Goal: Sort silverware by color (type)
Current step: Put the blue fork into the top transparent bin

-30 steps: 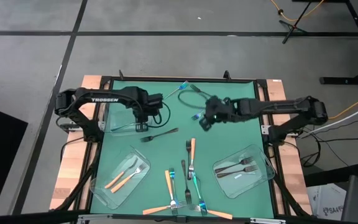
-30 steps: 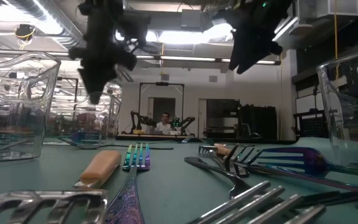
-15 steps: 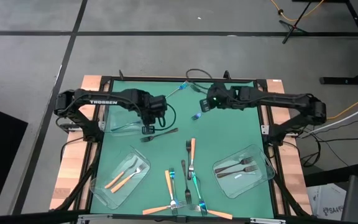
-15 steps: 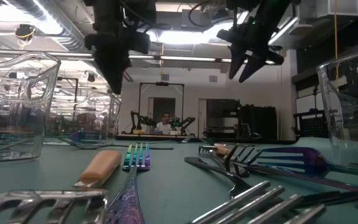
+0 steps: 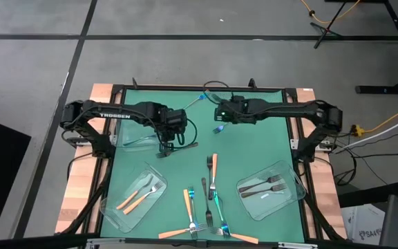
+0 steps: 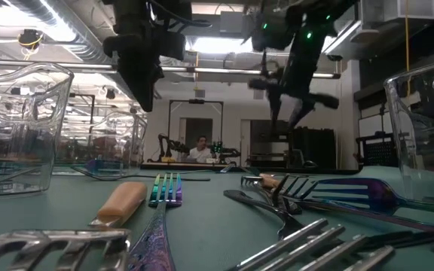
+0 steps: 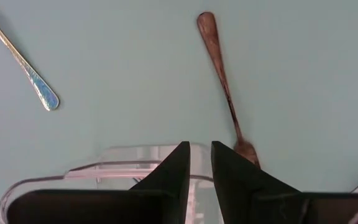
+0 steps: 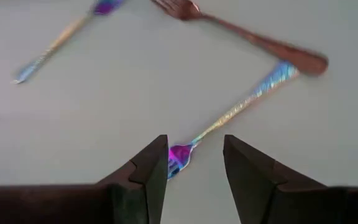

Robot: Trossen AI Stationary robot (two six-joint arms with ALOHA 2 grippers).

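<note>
One table (image 5: pixel 254 145): green top, both arms reaching in over its far half.
Three trays: clear plastic. The near-left tray (image 5: pixel 112 207) holds orange-handled forks, the near-right tray (image 5: pixel 294 174) holds dark ones, and the far-left tray (image 5: pixel 124 140) lies just beside the left arm's tool.
Several loose forks (image 5: pixel 213 173): orange and blue-handled, bunched at the near middle, well apart from both tools.
Left gripper (image 7: pixel 201 146): over the far-left part of the table, fingers only a narrow slit apart, holding nothing.
Right gripper (image 8: pixel 194 146): over the far middle, fingers well apart, nothing clamped.
Dark fork (image 7: pixel 219 74): flat on the green top just ahead of the left tool. Its long axis runs away from the fingers, tine end nearest them and slightly to one side, handle tip pointing off.
Blue fork (image 8: pixel 241 109): flat under the right tool, tine end lying in the gap between the fingers. The handle slants away, and its tip is against or just short of a brownish fork (image 8: pixel 260 40); I cannot tell which.
Nearer arm: right for the blue fork, left for the dark one.
Likely next move: the right tool seems lined up to drop and close on the blue fork's neck, though the fork runs slantwise to the gap.
</note>
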